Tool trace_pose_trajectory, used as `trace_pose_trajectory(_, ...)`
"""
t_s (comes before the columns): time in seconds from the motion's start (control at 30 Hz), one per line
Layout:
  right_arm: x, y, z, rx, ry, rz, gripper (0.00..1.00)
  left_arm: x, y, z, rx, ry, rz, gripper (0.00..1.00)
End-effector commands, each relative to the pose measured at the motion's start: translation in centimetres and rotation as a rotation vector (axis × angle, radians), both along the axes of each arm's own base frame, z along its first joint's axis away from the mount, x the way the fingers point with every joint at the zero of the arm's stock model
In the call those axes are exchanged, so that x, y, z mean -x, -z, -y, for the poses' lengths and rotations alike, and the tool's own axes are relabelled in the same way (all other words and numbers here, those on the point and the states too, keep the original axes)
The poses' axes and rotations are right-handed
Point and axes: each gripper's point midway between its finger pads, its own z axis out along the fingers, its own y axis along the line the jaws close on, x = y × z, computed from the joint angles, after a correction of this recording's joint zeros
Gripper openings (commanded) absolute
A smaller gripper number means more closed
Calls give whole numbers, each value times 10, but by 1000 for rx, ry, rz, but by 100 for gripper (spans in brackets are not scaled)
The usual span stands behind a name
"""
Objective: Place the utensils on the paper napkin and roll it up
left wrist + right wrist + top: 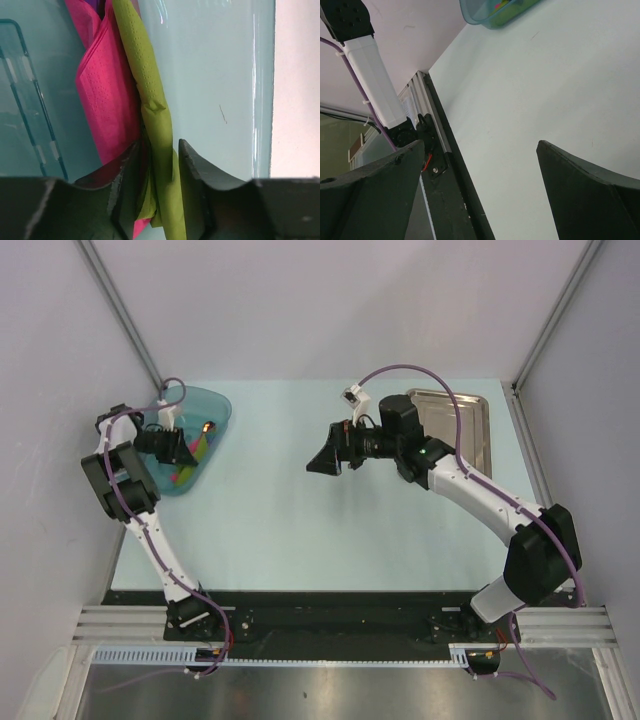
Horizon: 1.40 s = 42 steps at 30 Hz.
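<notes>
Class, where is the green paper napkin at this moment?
In the left wrist view the green paper napkin lies bunched lengthwise inside the teal tub at the table's far left, against a pink napkin, between the parted fingers of the left claw.

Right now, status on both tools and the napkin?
Left tool in teal tub, jaws parted astride rolled green napkin. Right tool open, empty, over table. Pink napkin alongside; utensils unseen.

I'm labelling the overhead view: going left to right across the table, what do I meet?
In order: teal tub → right gripper, open above the table → metal tray.
</notes>
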Motion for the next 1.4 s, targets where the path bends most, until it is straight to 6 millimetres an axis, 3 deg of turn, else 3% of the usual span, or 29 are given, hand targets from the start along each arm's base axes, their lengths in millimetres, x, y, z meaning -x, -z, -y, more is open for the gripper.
trace_pose_trajectory(0.0, -2, -17, -4, -42, -14, 43, 100, -18, -42, -6, -47, -16, 133, 43)
trace_pose_trajectory(0.27, 2, -26, -1, -49, -20, 69, 100, -22, -73, -12, -109, -55, 209, 53)
trace_pose_trajectory(0.43, 4, -30, 3, -44, -17, 90, 100, -24, -89, -19, -162, -77, 250, 54)
trace_pose_trajectory(0.63, 7, -34, 6, -47, -14, 107, 100, 1, -73, -10, -158, -44, 176, 49)
trace_pose_trajectory(0.9, 8, -31, 6, -49, -15, 95, 100, 32, -47, 1, -150, -18, 109, 29)
trace_pose_trajectory(1.37, 4, -28, 3, -47, -17, 82, 100, 9, -28, -9, -132, -81, 101, 20)
